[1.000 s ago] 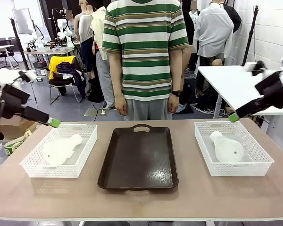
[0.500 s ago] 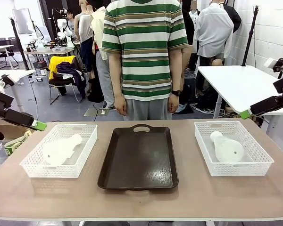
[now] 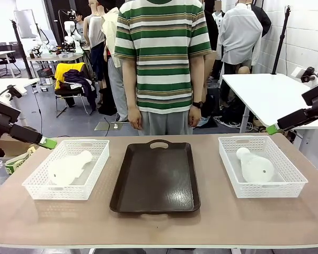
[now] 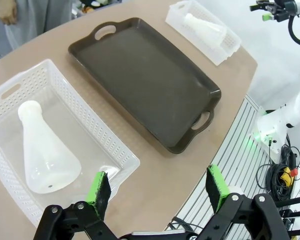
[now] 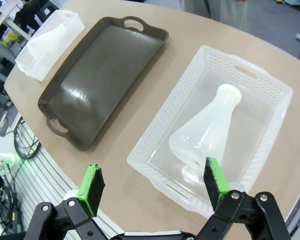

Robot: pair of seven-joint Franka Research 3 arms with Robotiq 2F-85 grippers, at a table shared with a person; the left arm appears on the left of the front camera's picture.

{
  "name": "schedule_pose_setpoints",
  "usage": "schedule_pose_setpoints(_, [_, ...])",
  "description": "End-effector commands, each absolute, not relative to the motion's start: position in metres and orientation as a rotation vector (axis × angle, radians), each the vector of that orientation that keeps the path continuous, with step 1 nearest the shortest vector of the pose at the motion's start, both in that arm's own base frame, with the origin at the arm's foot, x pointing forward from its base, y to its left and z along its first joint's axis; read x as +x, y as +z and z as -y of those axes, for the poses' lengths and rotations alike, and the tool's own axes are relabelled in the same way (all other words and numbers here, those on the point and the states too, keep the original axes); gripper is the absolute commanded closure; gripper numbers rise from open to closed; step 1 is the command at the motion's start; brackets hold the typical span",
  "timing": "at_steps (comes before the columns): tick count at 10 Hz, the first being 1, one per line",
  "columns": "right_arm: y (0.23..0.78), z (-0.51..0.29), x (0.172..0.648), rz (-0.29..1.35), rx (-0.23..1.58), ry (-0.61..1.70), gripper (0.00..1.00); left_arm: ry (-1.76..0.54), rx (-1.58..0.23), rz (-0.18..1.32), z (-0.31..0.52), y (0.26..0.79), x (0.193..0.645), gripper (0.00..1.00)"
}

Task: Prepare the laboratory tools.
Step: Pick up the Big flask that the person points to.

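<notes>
We are holding our left gripper (image 3: 49, 143) off the left end of the table (image 3: 217, 222), raised above the left basket (image 3: 38, 191). Its fingers are spread wide and gripping nothing, and we are judging that this stance is giving its wrist camera a clear look down at what it is to pick. Our right gripper (image 3: 272, 128) is hanging likewise, high beyond the far right corner above the right basket (image 3: 270, 189), jaws fully apart and empty. Each white mesh basket is holding a single flask. The left flask (image 4: 42, 152) is lying on its side on the basket floor, as is the right flask (image 5: 206, 132), and both necks are pointing toward the far edge and slightly toward the middle. Lying down like this, they are offering us the narrow neck or the sloping wall rather than an upright body. The dark tray (image 3: 155, 180) is sitting between the two baskets with nothing on it, and we are taking it as the likely place for the flasks. The person (image 3: 164, 58) is standing behind it at the far side, arms hanging down and hands off the table.
</notes>
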State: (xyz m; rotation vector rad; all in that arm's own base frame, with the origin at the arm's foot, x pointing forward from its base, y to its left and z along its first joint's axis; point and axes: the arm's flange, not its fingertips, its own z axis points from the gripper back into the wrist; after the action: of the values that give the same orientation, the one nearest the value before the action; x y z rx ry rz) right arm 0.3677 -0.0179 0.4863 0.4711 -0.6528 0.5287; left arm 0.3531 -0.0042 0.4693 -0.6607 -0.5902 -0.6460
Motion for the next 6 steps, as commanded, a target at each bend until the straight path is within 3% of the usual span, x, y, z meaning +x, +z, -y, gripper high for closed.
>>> schedule_pose_setpoints(1, [0.4852, 0.0193, 0.3729, 0.652, 0.488, 0.546, 0.0, -0.664, -0.682, 0.611, 0.0011, 0.468, 0.3551, 0.0])
schedule_pose_setpoints(6, [0.4798, 0.021, 0.3711, 0.644, 0.494, 0.545, 0.0, -0.669, -0.701, 0.618, 0.0044, 0.4695, 0.3536, 0.0])
